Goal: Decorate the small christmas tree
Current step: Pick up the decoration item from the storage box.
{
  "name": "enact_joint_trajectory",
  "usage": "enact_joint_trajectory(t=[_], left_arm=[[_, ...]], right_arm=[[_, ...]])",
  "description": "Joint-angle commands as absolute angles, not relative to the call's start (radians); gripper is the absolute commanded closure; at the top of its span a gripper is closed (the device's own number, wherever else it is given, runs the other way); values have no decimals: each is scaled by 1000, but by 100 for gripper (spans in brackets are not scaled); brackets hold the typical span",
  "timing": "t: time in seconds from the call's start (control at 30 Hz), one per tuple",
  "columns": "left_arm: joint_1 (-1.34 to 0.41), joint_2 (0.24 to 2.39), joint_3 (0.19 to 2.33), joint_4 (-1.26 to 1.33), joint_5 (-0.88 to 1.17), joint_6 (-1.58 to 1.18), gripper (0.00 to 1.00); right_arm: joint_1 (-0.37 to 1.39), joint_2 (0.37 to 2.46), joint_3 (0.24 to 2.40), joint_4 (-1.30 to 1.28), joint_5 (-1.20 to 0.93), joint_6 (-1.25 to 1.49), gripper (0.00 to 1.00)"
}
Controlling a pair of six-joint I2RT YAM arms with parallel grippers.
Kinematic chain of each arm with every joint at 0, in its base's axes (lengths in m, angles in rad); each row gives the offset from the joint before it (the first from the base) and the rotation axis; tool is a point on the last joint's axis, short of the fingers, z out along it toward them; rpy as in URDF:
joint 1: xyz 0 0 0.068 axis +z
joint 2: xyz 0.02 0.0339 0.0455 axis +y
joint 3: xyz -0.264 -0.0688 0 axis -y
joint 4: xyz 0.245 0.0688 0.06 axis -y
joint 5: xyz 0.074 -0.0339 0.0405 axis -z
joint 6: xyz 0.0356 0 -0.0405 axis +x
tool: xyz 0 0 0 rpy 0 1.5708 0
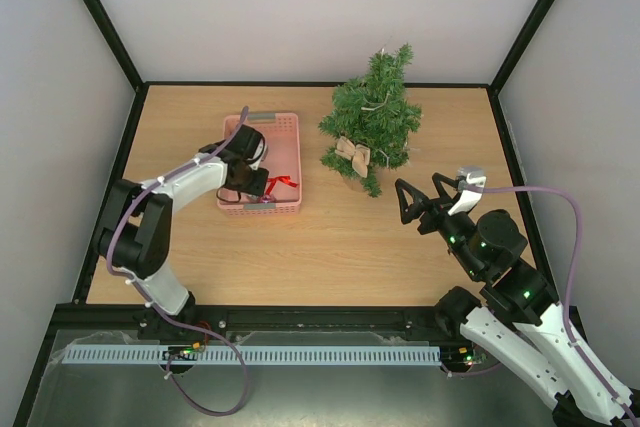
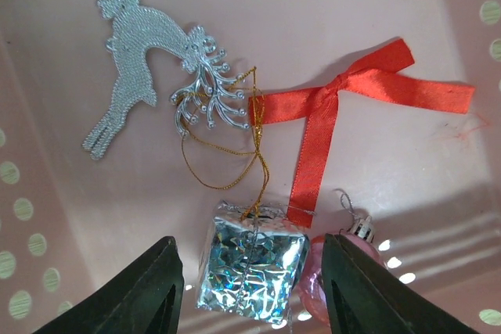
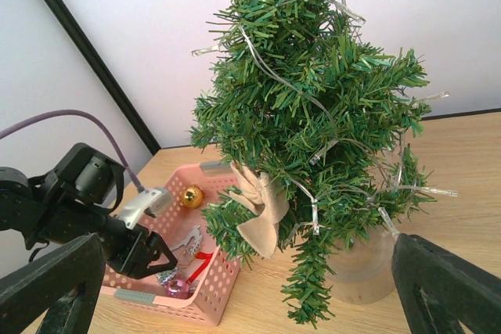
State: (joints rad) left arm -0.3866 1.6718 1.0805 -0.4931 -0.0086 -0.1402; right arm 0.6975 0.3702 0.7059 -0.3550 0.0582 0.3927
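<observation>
The small christmas tree (image 1: pixel 370 122) stands at the back of the table, right of centre, with a light string and a beige bow (image 3: pixel 262 209) on it. My left gripper (image 2: pixel 249 295) reaches down into the pink basket (image 1: pixel 272 119). It is open, with one finger on each side of a silver foil gift-box ornament (image 2: pixel 249 271) and a gap on both sides. A pink bauble (image 2: pixel 313 291) lies against the right finger. My right gripper (image 1: pixel 418 197) hovers open and empty to the right of the tree, pointing at it.
A silver reindeer (image 2: pixel 133 60), a red ribbon bow (image 2: pixel 329 99) and a gold cord lie on the basket floor. A gold ball (image 3: pixel 191 195) sits near its far end. The tree's pale round base (image 3: pixel 360 271) rests on the wooden table.
</observation>
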Motion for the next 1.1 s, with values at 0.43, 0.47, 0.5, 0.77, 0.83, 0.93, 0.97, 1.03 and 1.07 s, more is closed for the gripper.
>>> enact_joint_trajectory(t=[0.43, 0.47, 0.5, 0.77, 0.83, 0.93, 0.97, 1.03, 1.07], left_arm=[[-376, 1750, 1055, -491, -30, -105, 50], [-375, 1750, 1053, -490, -30, -103, 50], [-374, 1750, 1052, -491, -28, -101, 50], [-374, 1713, 1056, -510, -18, -98, 65], [-375, 1695, 1063, -523, -16, -101, 67], [-377, 1651, 1081, -548, -5, -107, 69], [-379, 1632, 1091, -557, 1, -108, 69], [-379, 1587, 1113, -570, 25, -113, 69], [-380, 1566, 1124, -574, 40, -115, 69]], right_arm=[[695, 345, 734, -373, 55, 403, 1], [694, 346, 733, -372, 54, 404, 1], [694, 347, 733, -371, 53, 405, 1], [694, 349, 732, -367, 46, 418, 1], [694, 350, 732, -367, 46, 420, 1], [694, 350, 732, -369, 48, 421, 1], [695, 351, 733, -371, 49, 420, 1], [695, 353, 741, -375, 55, 414, 1], [695, 355, 745, -377, 60, 410, 1]])
